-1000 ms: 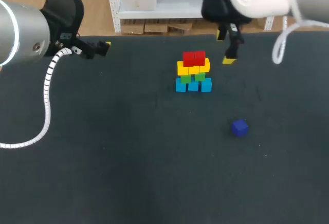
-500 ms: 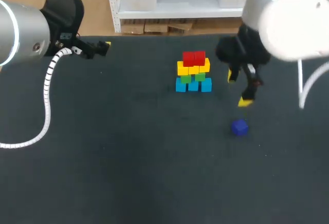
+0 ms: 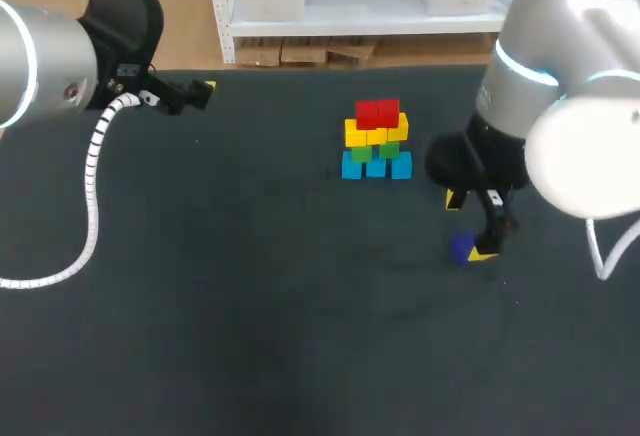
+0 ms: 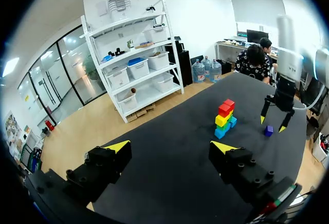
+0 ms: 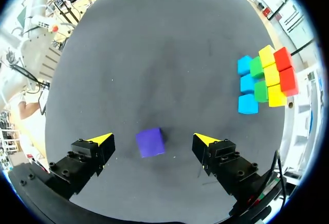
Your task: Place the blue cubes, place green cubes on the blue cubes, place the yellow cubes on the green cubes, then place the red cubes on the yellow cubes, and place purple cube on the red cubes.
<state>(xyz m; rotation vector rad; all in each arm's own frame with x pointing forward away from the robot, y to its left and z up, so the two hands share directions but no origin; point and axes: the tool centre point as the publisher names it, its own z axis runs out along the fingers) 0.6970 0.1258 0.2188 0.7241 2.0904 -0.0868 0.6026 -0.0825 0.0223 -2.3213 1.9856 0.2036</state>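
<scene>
A stack of cubes [image 3: 376, 142] stands on the dark table: blue at the base, green above, then yellow, with two red on top; it also shows as the stack [image 5: 264, 80] and the stack [image 4: 224, 118]. A lone purple cube [image 3: 461, 249] lies on the table to its front right. My right gripper [image 3: 468, 226] hangs open just above it; in the right wrist view the purple cube [image 5: 150, 142] sits between the yellow fingertips of my right gripper [image 5: 154, 139], untouched. My left gripper [image 4: 169, 147] is open and empty at the table's far left, near the back edge.
The dark table [image 3: 250, 296] carries only the stack and the purple cube. Its back edge runs just behind the stack.
My right arm has swung from behind the stack toward the front right and lowered over the purple cube. The left arm has stayed put.
</scene>
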